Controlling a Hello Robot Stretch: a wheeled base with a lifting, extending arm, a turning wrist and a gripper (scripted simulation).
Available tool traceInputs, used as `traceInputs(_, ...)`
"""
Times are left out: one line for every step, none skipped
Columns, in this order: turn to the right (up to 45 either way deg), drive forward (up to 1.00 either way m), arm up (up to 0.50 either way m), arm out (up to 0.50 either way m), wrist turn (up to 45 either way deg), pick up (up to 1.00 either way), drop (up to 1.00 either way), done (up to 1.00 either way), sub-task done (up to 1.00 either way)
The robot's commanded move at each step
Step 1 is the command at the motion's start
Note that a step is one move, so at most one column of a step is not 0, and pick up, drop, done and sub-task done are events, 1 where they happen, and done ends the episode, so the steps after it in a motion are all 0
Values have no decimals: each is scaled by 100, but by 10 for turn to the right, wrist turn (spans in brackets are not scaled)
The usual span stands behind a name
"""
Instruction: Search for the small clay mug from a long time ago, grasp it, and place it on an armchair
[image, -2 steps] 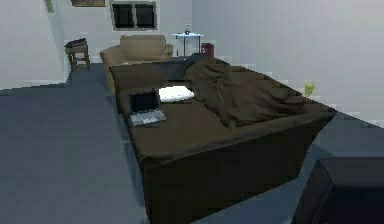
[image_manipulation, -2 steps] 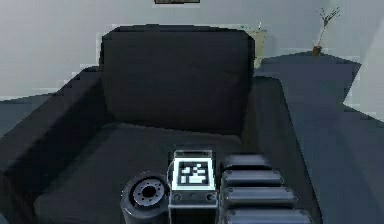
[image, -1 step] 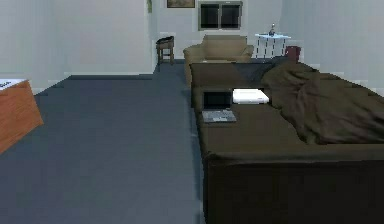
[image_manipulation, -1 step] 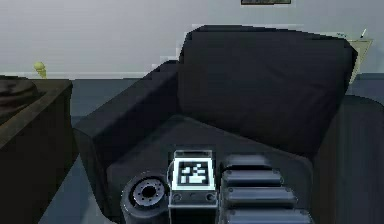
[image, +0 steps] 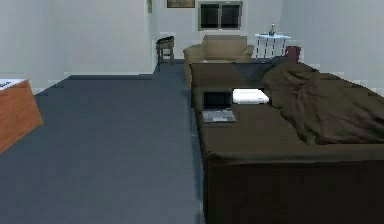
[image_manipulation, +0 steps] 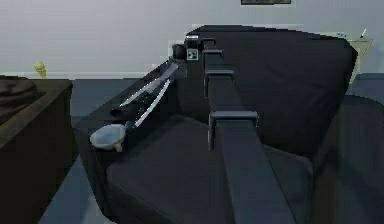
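A room with white walls and a dark blue-grey floor (image: 110, 140) opens ahead in the forward view. Along that view's right runs a bed (image: 300, 150) under a rumpled dark brown cover. On the bed's near part a laptop (image: 218, 104) lies with its lid up, a flat white thing (image: 251, 96) just beside it. Beyond the bed a tan armchair (image: 225, 50) stands at the far wall below a window (image: 220, 15). A dark chair (image: 165, 47) is to its left and a small white table (image: 270, 42) to its right. A wooden desk corner (image: 15, 115) shows at the left edge.

In the arm side view a dark armchair (image_manipulation: 280, 90) stands against a pale wall, with a dark cabinet (image_manipulation: 30, 140) left of it. The arm (image_manipulation: 235, 150) rises as a dark square bar from the bottom edge across the seat. At its far end the gripper (image_manipulation: 125, 118) branches off leftward, its thin fingers (image_manipulation: 150, 95) slanting down toward the chair's left side. A pale grey cup-shaped thing (image_manipulation: 107, 136) sits right at the fingertips, at the front of the left armrest. Whether it rests there or hangs free cannot be told, so neither can whether the gripper holds it
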Motion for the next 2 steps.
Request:
traceInputs(0, 0, 0, 0, 450, 0, 0, 0, 0)
traceInputs(0, 0, 0, 0, 450, 0, 0, 0, 0)
